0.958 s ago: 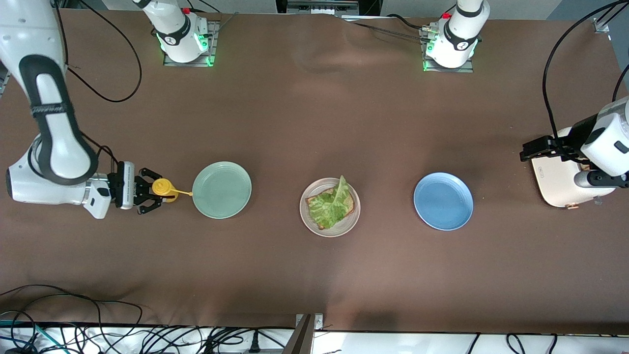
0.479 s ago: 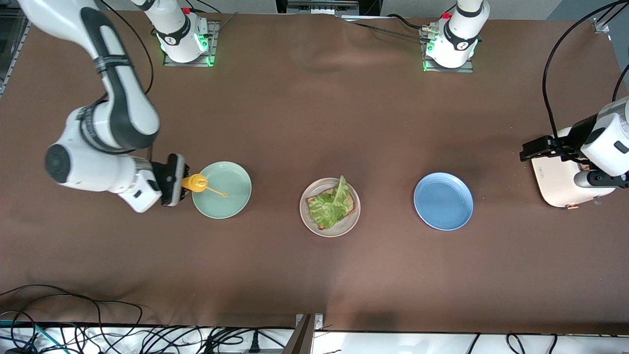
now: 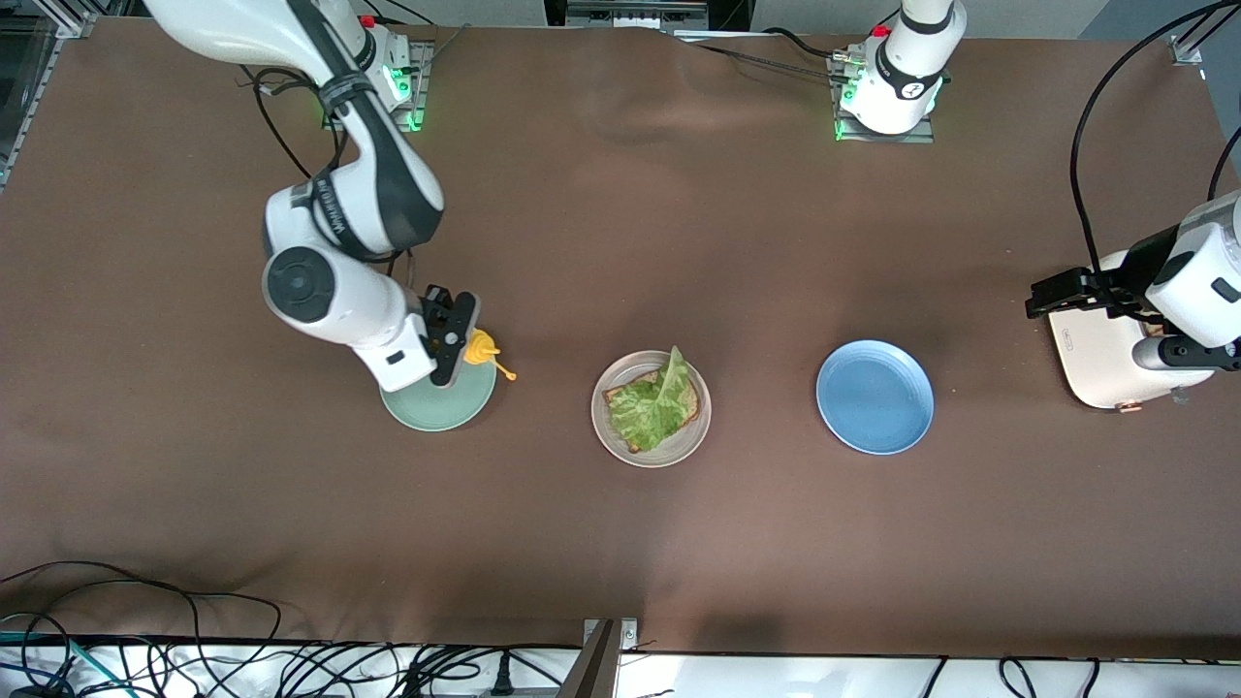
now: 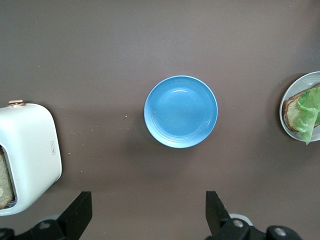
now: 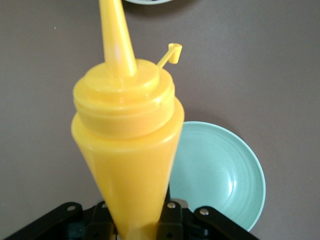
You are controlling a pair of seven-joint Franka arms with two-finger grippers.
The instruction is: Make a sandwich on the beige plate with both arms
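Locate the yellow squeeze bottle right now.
Front view: the bottle is held in the right end effector, up over the mint plate's edge that faces the beige plate, nozzle toward the sandwich.

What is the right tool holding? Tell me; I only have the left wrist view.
Observer: The right tool is shut on a yellow squeeze bottle.
Operator: Give me its position.
Observer: It is over the mint-green plate, at the edge toward the beige plate.
Operator: Report the cap.
Observer: The cap is off the nozzle, on its tether beside it.
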